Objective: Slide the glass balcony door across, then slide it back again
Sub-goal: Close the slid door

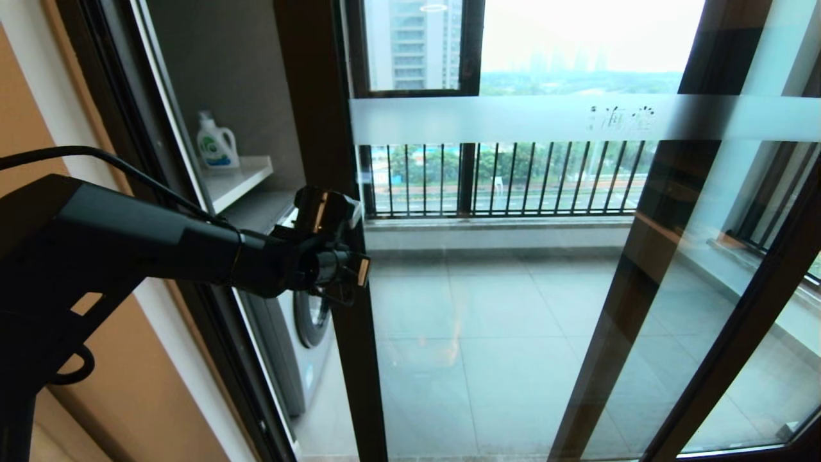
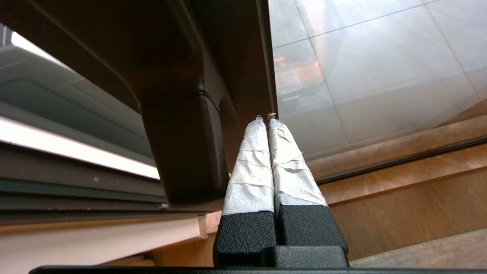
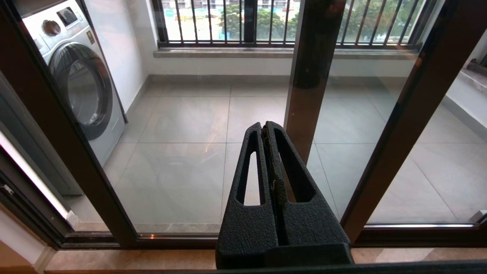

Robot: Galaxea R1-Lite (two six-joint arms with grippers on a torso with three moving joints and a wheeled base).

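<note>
The glass balcony door [image 1: 513,321] fills the middle of the head view; its frosted band [image 1: 487,120] carries two Chinese characters [image 1: 632,117]. Its dark brown left stile [image 1: 321,128] stands a little away from the jamb. My left gripper [image 1: 360,271] is shut and empty, level with that stile at mid height. In the left wrist view its tape-wrapped fingertips [image 2: 266,118] lie against the stile beside the dark handle block [image 2: 182,152], at the edge of the glass [image 2: 361,76]. My right gripper [image 3: 263,126] is shut and empty, hanging low before the door glass [image 3: 182,152], out of the head view.
A washing machine [image 1: 311,317] and a detergent bottle [image 1: 216,142] on a shelf stand behind the gap at the left. Another brown frame post [image 1: 641,289] shows through the glass. The black railing window [image 1: 500,176] closes the balcony. A tan wall [image 1: 128,398] lies left.
</note>
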